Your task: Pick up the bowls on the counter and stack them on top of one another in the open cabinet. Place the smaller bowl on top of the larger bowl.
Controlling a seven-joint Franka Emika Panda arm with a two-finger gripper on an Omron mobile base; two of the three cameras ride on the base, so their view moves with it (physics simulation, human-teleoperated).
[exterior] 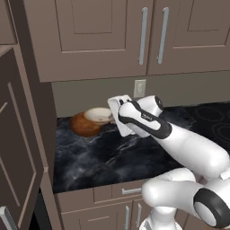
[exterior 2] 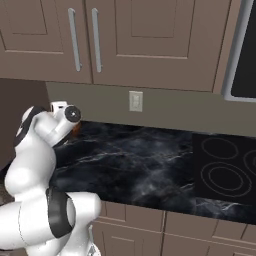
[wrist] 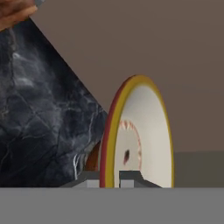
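Note:
The smaller bowl [exterior: 99, 115], cream-white inside with a thin brown rim, is held in my gripper at the back left of the counter [exterior: 103, 157]. It is held near the larger bowl [exterior: 83, 125], which is reddish-brown wood. In the hand view my gripper [wrist: 109, 180] is shut on the rim of the smaller bowl [wrist: 144, 131], seen edge-on with its yellow-red rim between the two finger tips. The larger bowl [wrist: 13, 11] shows at the top left corner there. Whether the smaller bowl is off the counter I cannot tell. A tall panelled door of the open cabinet [exterior: 18, 152] stands at the far left; its inside is hidden.
Panelled upper cabinets with silver bar handles [exterior: 143, 36] hang low over the back of the counter. A wall outlet [exterior: 139, 88] sits behind my hand. A black cooktop [exterior 2: 225, 170] lies to the right. My arm [exterior: 188, 148] stretches across the counter's right half.

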